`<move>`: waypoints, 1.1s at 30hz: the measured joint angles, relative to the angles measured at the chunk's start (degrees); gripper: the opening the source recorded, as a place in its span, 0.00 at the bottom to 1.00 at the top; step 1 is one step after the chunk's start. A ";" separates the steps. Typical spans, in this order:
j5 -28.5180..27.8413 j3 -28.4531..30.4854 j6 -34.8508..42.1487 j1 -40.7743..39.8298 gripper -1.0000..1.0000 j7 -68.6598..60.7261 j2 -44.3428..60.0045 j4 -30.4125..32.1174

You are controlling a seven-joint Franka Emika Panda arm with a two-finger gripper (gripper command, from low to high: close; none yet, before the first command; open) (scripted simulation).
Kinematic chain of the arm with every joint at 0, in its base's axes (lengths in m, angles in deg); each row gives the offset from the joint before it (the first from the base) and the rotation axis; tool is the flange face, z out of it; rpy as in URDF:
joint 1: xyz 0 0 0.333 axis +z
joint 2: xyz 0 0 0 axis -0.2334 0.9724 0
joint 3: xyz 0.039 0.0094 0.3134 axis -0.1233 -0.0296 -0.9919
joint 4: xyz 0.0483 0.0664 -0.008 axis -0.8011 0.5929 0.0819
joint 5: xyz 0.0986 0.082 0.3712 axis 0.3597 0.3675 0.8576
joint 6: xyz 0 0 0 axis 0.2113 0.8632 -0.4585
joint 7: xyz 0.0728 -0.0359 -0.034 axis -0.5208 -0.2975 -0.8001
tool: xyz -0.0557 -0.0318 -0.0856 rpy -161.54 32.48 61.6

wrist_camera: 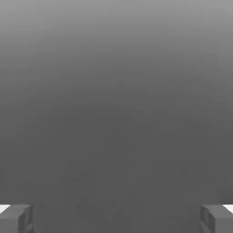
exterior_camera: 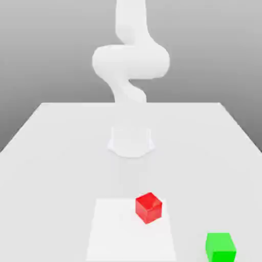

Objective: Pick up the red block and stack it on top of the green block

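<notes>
The red block (exterior_camera: 149,207) rests on a pale square patch (exterior_camera: 112,235) of the white table, near the front middle of the exterior view. The green block (exterior_camera: 220,247) sits on the table toward the exterior view's right, nearer the front edge than the red one and well apart from it. In the hand view my gripper (wrist_camera: 116,218) is open, its two grey fingertips (wrist_camera: 16,218) spread wide with nothing between them, facing a plain grey background.
The arm's white base (exterior_camera: 131,142) stands at the middle of the table, behind the blocks. Its white links (exterior_camera: 131,61) curl upward above the base. The table (exterior_camera: 61,153) stretches wide on both sides.
</notes>
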 joint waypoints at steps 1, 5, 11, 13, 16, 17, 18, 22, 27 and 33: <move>0.33 0.71 -1.36 0.96 0.50 -1.52 2.11 1.49; 1.81 2.77 -6.64 4.25 0.50 -7.57 10.33 7.20; 3.24 4.17 -14.56 8.20 0.50 -16.10 22.75 15.75; 3.22 4.10 -17.41 9.10 0.50 -18.72 27.18 18.76; 1.73 3.63 -22.24 9.92 0.50 -22.02 34.45 23.64; 0.59 3.47 -23.78 9.99 0.50 -22.60 36.69 25.21; -0.29 3.39 -25.27 10.13 0.50 -22.95 38.73 26.19; 0.24 2.90 -31.48 10.01 0.50 -24.33 46.24 26.20; 1.83 0.52 -37.80 8.02 0.00 -25.47 53.67 25.32; 1.72 0.27 -38.02 7.74 0.00 -25.39 53.99 25.27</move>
